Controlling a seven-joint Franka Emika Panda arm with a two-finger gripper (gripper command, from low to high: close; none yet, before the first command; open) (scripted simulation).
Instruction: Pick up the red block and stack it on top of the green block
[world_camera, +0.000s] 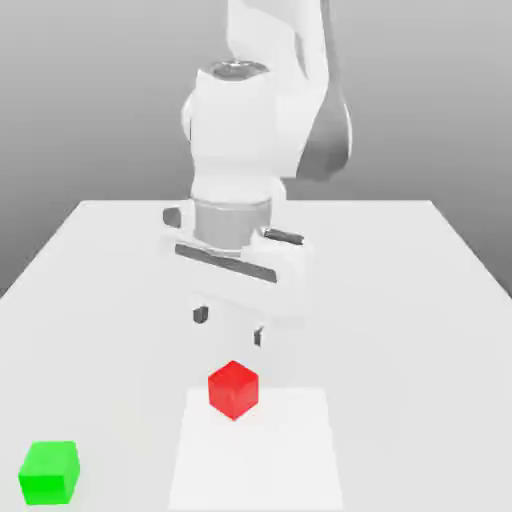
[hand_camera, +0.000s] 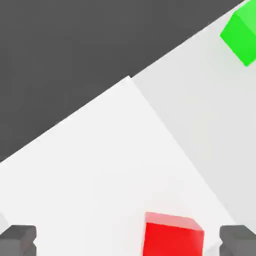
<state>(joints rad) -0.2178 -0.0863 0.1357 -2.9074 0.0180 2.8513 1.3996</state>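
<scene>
Exterior view, nearest the camera: the green block (world_camera: 49, 472) sits on the white table (world_camera: 420, 330) close to its front edge, far over on the exterior view's left. A little farther back and toward the middle lies the red block (world_camera: 233, 389), turned so that one corner faces the camera. It rests at the rear edge of a brighter white rectangular patch (world_camera: 290, 460) on the tabletop. The two cubes are well apart, and neither touches anything but the table.

Behind and above the red block hangs the gripper (world_camera: 229, 325), pointing down, its two dark fingertips (world_camera: 201, 314) spread wide with nothing between them. It is released and clear of the block, which lies just in front of and below it. Above the fingers comes the broad white hand, then the grey wrist ring, then the bulky white arm (world_camera: 250, 110) rising out of the top of the picture against a plain grey backdrop.

From the hand view, both dark fingertips (hand_camera: 18, 240) show at the edge of the picture, far apart, with the red block (hand_camera: 173, 236) between them though nearer one finger. The green block (hand_camera: 242, 34) lies off in the far corner, on the table beyond the brighter patch (hand_camera: 110, 165).
</scene>
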